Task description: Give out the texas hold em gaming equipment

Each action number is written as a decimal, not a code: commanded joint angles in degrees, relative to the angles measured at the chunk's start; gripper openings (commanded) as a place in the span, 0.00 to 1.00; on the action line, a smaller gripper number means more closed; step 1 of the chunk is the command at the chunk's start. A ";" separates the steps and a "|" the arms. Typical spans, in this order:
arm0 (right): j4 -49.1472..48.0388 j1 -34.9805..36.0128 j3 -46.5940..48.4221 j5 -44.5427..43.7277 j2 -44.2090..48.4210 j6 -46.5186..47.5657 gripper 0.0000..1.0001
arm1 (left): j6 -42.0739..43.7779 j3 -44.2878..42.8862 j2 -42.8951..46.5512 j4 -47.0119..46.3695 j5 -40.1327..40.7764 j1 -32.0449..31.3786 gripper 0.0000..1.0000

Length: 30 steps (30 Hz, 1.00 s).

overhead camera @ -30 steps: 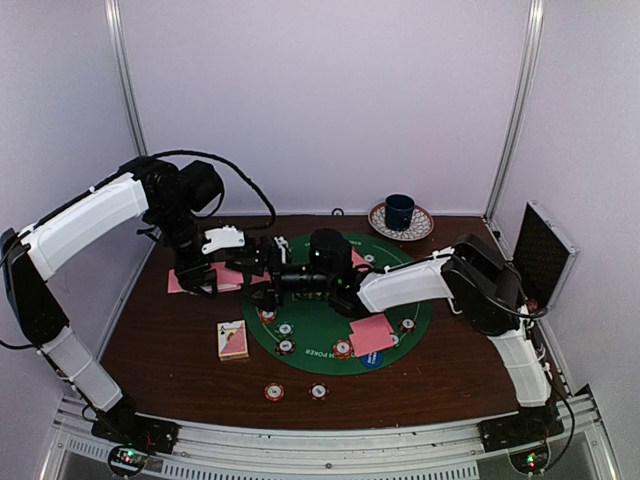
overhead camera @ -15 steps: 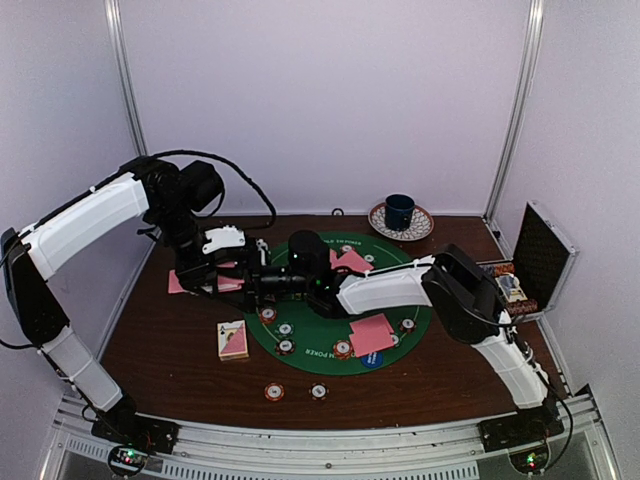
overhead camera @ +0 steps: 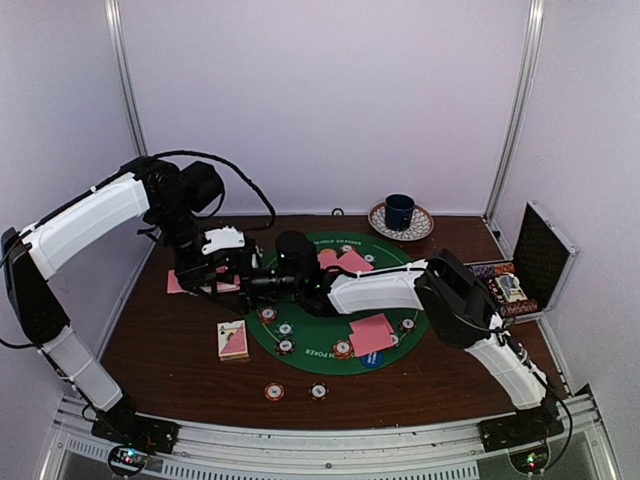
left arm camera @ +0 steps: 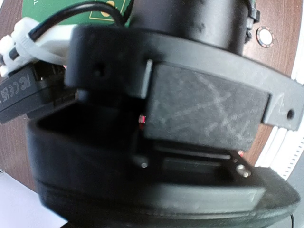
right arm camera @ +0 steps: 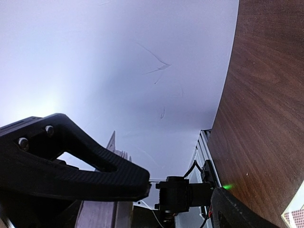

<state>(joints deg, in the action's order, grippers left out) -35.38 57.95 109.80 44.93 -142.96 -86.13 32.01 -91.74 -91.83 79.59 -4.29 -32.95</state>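
Observation:
In the top view my left gripper (overhead camera: 222, 268) hangs over pink-backed cards (overhead camera: 177, 283) at the left of the table; its jaws are hidden. My right gripper (overhead camera: 250, 282) reaches left across the green poker mat (overhead camera: 318, 325) and sits right against the left one. In the right wrist view its fingers (right arm camera: 85, 166) stand apart with the left gripper's finger and the cards it holds right by them. The right arm's black wrist (left arm camera: 190, 95) fills the left wrist view. More pink cards (overhead camera: 371, 334) and striped chips (overhead camera: 286, 347) lie on the mat. A face-up deck (overhead camera: 233, 340) lies left of it.
Two chips (overhead camera: 273, 392) lie near the front edge. A blue mug (overhead camera: 400, 210) on a saucer stands at the back. A black case (overhead camera: 541, 256) with chips stands open at the right. A blue button disc (overhead camera: 372, 359) peeks from under a pink card.
My right arm has stretched further left across the mat until its gripper meets the left gripper. The left arm has barely moved.

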 commanded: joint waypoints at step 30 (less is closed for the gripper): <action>-0.94 -3.35 -12.24 -3.37 6.54 2.53 0.74 | -0.19 0.25 0.70 -0.90 -0.50 -0.19 0.00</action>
<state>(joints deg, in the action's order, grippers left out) -40.42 56.07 99.92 42.17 -138.26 -84.25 31.99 -90.85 -91.98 78.87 -3.88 -32.95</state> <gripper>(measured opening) 0.740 0.670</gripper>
